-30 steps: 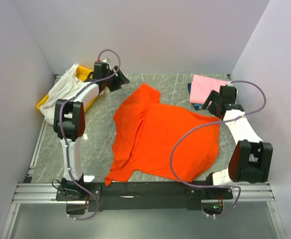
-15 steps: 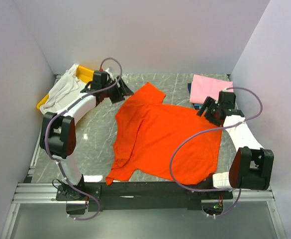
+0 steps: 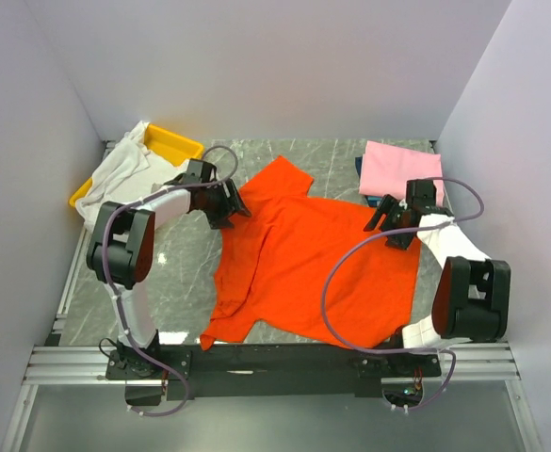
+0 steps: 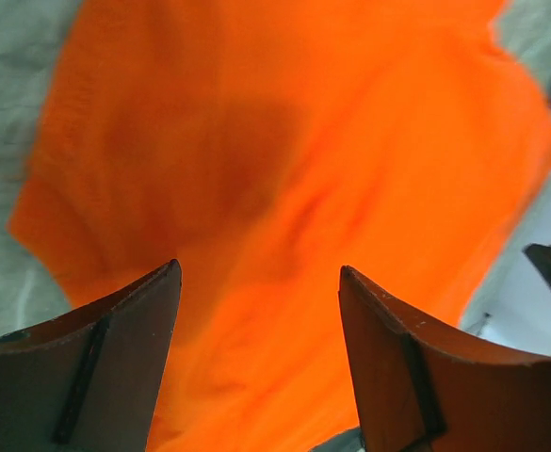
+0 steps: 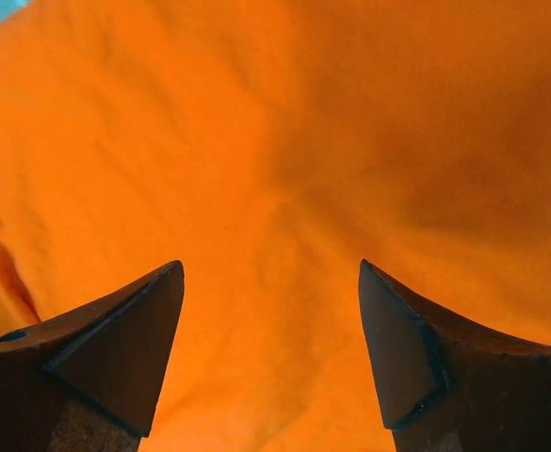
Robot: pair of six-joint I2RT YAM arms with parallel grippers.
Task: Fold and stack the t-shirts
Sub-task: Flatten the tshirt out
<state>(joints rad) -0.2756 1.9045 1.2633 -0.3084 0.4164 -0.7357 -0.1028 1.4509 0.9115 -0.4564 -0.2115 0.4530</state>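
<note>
Moved inward since last frame: my left gripper, right gripper, both spread, pinching nothing, over orange-red t-shirt, frame centre.

No legible lettering, labels, brands or numbers on orange-red t-shirt, yellow tray or surface.

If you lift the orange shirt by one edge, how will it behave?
Probably floppy: the orange shirt lies wrinkled with one side folded over, so it would likely drape and sag. It looks thin, so likely light.
</note>
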